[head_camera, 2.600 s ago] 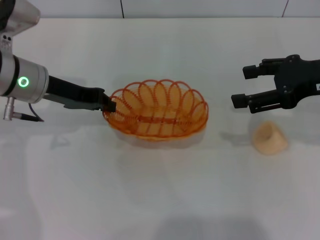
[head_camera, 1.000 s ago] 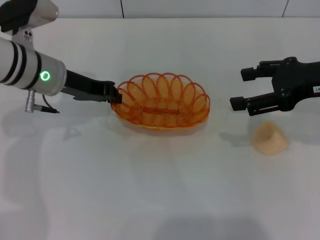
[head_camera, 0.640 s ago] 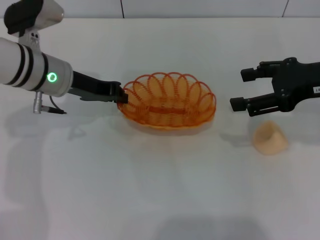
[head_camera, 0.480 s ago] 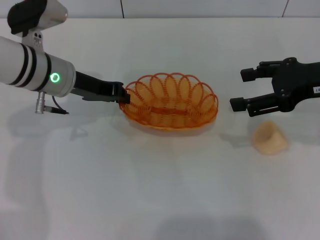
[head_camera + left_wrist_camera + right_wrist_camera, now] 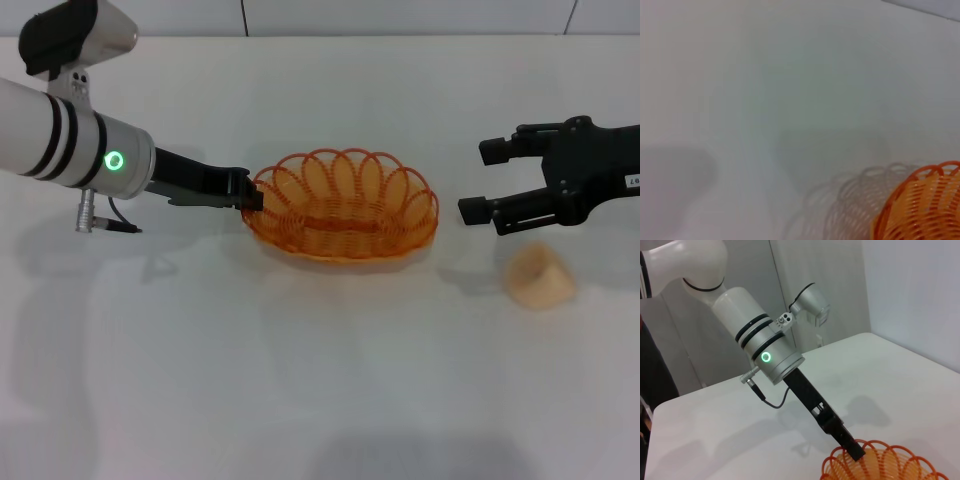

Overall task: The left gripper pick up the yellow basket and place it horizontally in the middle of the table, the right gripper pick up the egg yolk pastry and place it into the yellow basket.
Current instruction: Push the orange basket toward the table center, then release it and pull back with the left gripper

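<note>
The yellow basket [image 5: 343, 217] is an orange-yellow wire oval lying lengthwise near the middle of the white table [image 5: 300, 380]. My left gripper [image 5: 250, 199] is shut on the basket's left rim; the right wrist view shows the same grip [image 5: 856, 452]. A part of the basket shows in the left wrist view [image 5: 925, 207]. My right gripper [image 5: 482, 179] is open and empty, hovering to the right of the basket, just above and behind the egg yolk pastry [image 5: 538, 276]. The pastry is a pale peach dome resting on the table at the right.
A grey wall edge runs along the table's far side [image 5: 300, 18]. Bare white tabletop lies in front of the basket and the pastry.
My left gripper has carried the basket to the right, toward the table's middle. The right gripper and the pastry have stayed in place.
</note>
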Motion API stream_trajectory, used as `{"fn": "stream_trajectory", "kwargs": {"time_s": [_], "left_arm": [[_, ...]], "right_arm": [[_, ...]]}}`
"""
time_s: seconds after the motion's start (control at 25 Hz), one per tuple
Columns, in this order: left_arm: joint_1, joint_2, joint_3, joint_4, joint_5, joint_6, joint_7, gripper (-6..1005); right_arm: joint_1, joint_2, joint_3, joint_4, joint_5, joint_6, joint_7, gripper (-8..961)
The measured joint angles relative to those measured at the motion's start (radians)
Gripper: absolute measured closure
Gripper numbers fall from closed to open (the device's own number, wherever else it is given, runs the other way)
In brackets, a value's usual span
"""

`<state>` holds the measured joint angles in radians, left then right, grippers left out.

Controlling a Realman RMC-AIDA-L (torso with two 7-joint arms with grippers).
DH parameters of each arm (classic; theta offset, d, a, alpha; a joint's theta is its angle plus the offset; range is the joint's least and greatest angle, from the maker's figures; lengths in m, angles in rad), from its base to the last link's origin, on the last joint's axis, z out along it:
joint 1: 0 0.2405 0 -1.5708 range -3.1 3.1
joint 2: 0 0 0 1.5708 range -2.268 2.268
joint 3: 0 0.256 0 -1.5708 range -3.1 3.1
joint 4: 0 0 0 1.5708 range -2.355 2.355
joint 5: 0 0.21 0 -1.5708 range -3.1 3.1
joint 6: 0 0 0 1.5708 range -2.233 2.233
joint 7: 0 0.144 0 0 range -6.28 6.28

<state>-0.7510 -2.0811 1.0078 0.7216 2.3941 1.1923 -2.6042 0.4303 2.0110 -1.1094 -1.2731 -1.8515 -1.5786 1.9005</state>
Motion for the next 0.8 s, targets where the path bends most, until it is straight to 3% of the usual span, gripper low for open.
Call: {"fn": "stream_trajectory", "kwargs": {"time_s": [0.8], "left_arm": [[-0.008,0.002,0.010,-0.002,-0.012,0.006,0.003,909]], "right_arm": [[0.009,0.000,-0.002,0.000,0.000,0.000,0.000,118]]}}
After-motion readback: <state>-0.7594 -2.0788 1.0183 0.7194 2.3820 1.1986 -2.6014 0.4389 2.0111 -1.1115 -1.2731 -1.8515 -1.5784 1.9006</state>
